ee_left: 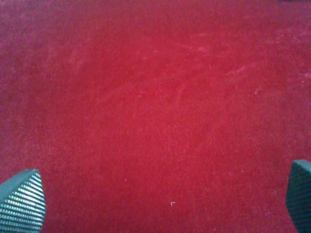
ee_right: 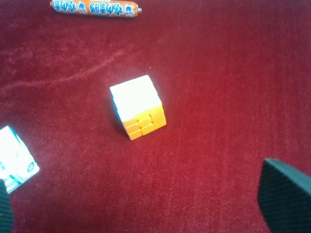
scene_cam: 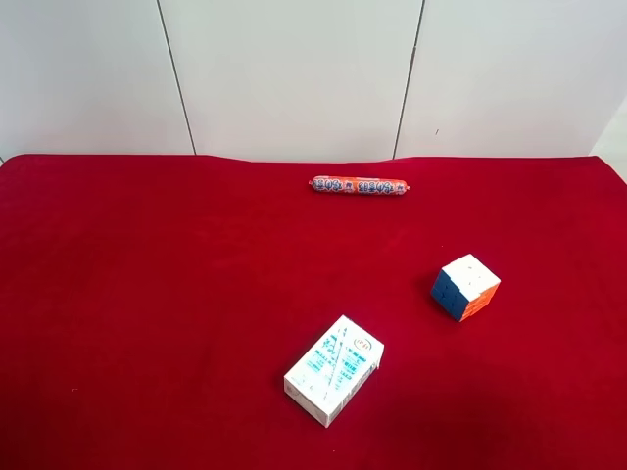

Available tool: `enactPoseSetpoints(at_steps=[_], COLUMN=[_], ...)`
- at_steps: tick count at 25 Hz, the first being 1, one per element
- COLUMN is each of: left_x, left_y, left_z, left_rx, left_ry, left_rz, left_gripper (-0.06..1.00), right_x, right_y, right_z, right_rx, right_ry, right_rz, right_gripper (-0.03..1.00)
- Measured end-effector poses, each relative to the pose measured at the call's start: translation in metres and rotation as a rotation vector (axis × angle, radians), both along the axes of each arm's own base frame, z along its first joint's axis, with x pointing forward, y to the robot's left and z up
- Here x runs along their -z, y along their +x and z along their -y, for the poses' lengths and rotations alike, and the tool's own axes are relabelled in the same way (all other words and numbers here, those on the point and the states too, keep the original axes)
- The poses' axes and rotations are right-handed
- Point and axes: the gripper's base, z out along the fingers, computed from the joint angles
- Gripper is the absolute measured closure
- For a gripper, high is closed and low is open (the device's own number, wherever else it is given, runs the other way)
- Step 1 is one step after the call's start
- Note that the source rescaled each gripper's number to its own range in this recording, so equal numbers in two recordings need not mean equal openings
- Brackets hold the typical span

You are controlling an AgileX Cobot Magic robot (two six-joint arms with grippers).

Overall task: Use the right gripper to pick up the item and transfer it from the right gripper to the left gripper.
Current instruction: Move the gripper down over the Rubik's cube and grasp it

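1. The small white, orange and blue puzzle cube [scene_cam: 466, 287] sits on the red-clothed counter [scene_cam: 147, 294], apart from the white-and-blue printed carton [scene_cam: 334, 370] and the thin orange sausage stick [scene_cam: 360, 185]
2. The right gripper [ee_right: 143, 204] is spread wide well away from the cube, not touching it
3. The left gripper [ee_left: 160, 199] is spread wide over red cloth

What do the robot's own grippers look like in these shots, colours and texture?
Only the very ends show. The left gripper has dark teal-black fingertips with angled ends and a fine dotted grid texture. The right gripper has similar dark fingertips, their texture fainter. No cables, markings or arm bodies are visible; the high view shows no arm at all.
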Motion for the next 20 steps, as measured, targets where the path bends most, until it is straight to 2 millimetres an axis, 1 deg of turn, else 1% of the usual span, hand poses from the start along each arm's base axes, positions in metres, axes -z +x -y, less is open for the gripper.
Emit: enactPoseSetpoints(at_steps=[20], left_x=[0.0], left_y=[0.0], left_z=[0.0001], left_rx=[-0.002], left_ry=[0.0], left_rz=[0.0], left_gripper=[-0.05], right_x=[0.0], right_y=[0.0], right_z=[0.0], right_rx=[0.0], right_ry=[0.0], right_rz=[0.0], right_gripper=[-0.03])
